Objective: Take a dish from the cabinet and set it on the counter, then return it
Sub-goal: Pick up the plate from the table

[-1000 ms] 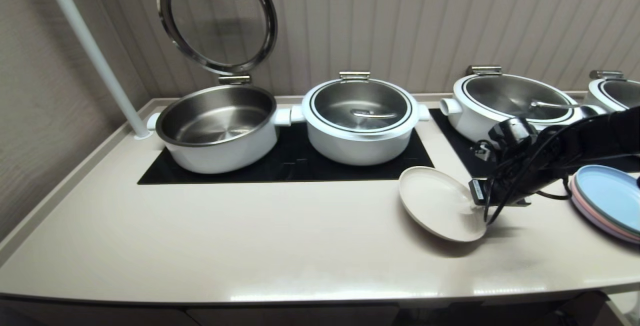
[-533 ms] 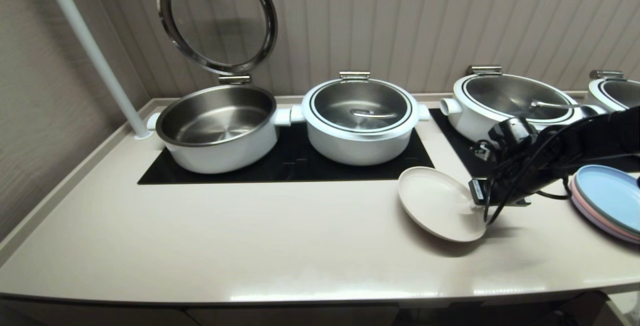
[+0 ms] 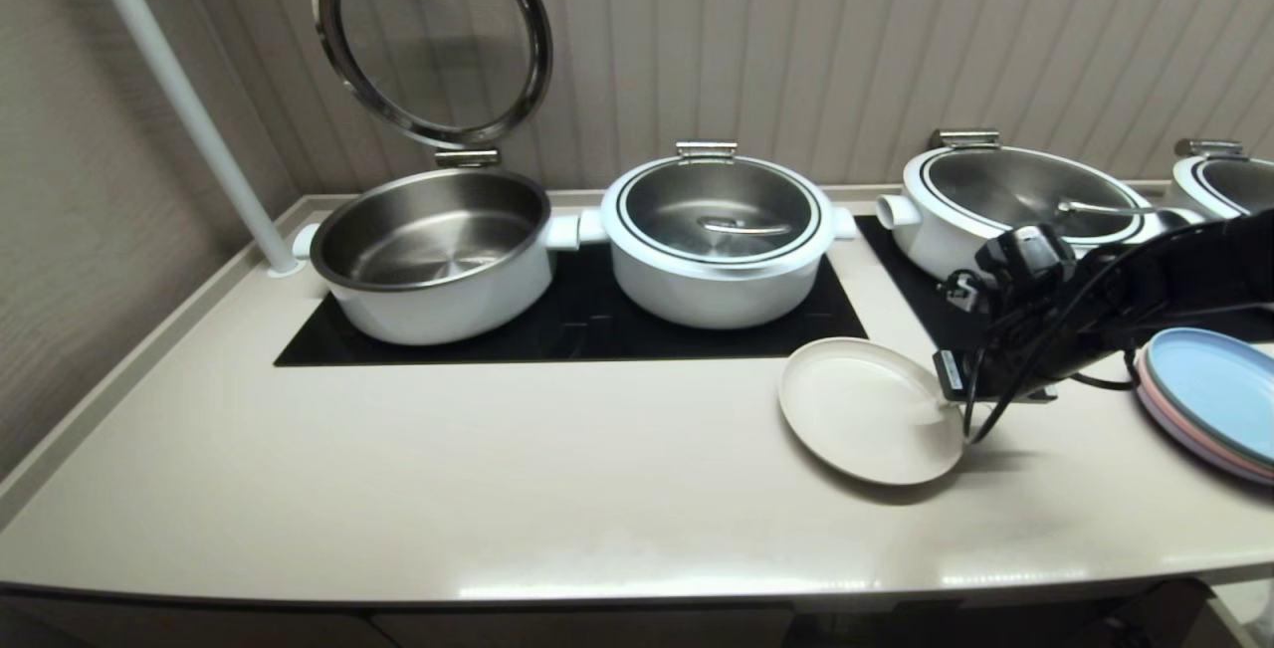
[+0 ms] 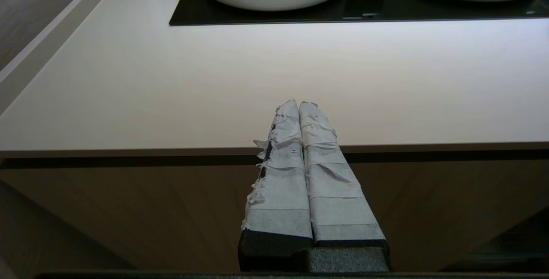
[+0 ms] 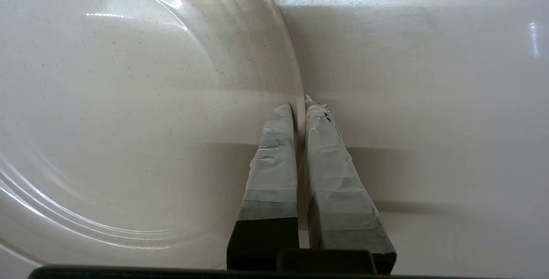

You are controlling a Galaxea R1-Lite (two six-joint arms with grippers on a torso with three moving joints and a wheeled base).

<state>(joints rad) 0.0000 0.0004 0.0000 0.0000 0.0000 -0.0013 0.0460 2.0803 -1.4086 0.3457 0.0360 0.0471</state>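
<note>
Glossy cream surface (image 3: 418, 489) runs wide and bare toward 9 o'clock, its rounded front edge near. My right end effector (image 5: 299, 106) pinches the rim of the dish (image 3: 868, 411), a smooth round speckled plate, now lower and flatter than before, shifted slightly left. Pastel plates (image 3: 1209, 409) lie at 3 o'clock. My left end effector (image 4: 299, 106) hangs closed, empty, off the front edge.

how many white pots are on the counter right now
4. An open pot at the left, a lidded pot beside it, a third pot right of that, and a fourth pot cut off at the right edge; more may lie beyond.
</note>
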